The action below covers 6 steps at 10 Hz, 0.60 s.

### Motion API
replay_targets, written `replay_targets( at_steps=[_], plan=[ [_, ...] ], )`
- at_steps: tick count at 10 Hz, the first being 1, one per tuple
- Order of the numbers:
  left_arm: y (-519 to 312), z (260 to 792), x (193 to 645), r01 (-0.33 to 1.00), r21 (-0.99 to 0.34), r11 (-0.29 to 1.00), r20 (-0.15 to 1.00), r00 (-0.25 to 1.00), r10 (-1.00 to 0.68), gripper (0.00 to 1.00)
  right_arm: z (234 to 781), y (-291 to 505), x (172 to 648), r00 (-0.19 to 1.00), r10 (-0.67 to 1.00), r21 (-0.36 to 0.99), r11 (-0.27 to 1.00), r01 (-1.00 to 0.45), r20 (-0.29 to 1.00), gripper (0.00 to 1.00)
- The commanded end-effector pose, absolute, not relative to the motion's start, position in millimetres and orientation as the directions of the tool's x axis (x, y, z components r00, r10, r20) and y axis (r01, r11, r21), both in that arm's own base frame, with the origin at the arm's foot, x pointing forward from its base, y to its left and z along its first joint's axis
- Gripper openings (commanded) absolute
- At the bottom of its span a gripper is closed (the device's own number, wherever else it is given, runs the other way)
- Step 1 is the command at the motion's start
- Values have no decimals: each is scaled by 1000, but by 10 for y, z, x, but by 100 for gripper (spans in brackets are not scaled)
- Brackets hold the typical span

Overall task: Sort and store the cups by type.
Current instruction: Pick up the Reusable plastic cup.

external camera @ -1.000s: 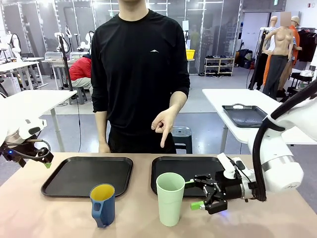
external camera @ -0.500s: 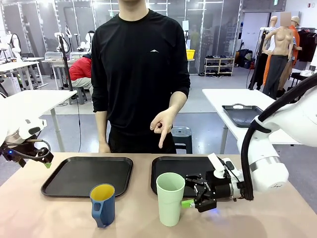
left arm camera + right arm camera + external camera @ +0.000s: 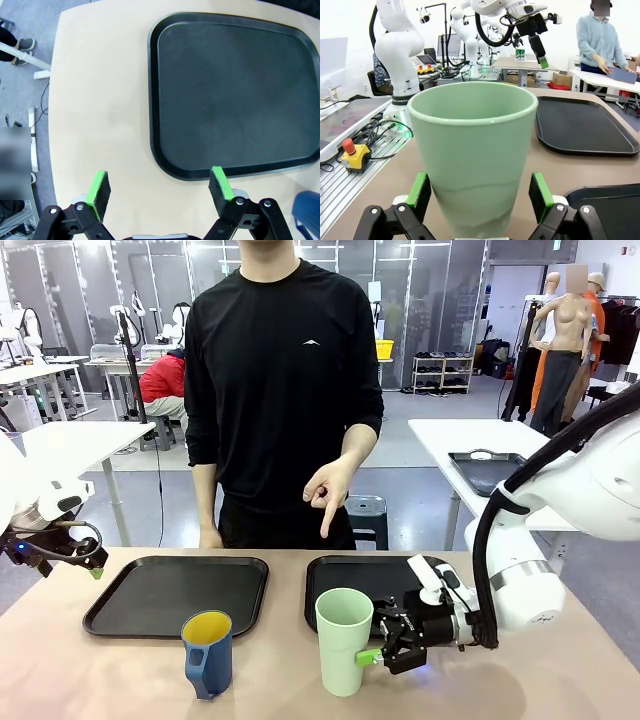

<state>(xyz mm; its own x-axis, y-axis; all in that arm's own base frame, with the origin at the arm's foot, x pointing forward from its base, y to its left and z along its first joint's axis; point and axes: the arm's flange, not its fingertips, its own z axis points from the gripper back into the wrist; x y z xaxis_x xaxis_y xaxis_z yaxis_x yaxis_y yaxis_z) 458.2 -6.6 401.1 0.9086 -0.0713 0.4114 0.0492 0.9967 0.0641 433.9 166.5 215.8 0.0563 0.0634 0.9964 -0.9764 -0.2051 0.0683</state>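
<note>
The pale mint-green tumbler (image 3: 344, 640) stands upright on the table in front of the right tray (image 3: 330, 575). My right gripper (image 3: 376, 636) lies level at its right side. In the right wrist view the tumbler (image 3: 472, 150) sits between the open green pads (image 3: 419, 190) with a small gap on each side. The dark-blue cup (image 3: 207, 652) with yellow inside stands to the left, in front of the left tray (image 3: 120, 610). My left gripper (image 3: 93, 566) hovers open at the table's left end; its wrist view has the left gripper (image 3: 160, 182) above bare table beside that tray (image 3: 155, 125).
A person in black stands at the far side, one hand (image 3: 328, 495) pointing a finger down at the right tray. Both black trays hold nothing. Another table with a tray (image 3: 492, 472) stands behind on the right.
My right gripper has slid left along the table until its open fingers reach either side of the green tumbler. The left arm, the cups and the pointing hand have stayed put.
</note>
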Motion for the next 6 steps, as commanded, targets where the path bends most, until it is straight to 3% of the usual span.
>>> replay_targets(
  at_steps=[1, 6],
  plan=[
    [-55, 4005, 4589, 47, 64, 997, 410, 910, -69, 100, 2097, 1784, 4357, 24, 39, 32, -219, -975, 999, 100],
    [-55, 4005, 4589, 47, 64, 997, 410, 910, -69, 100, 2027, 1910, 4356, 21, 41, 29, -218, -976, 999, 100]
  ],
)
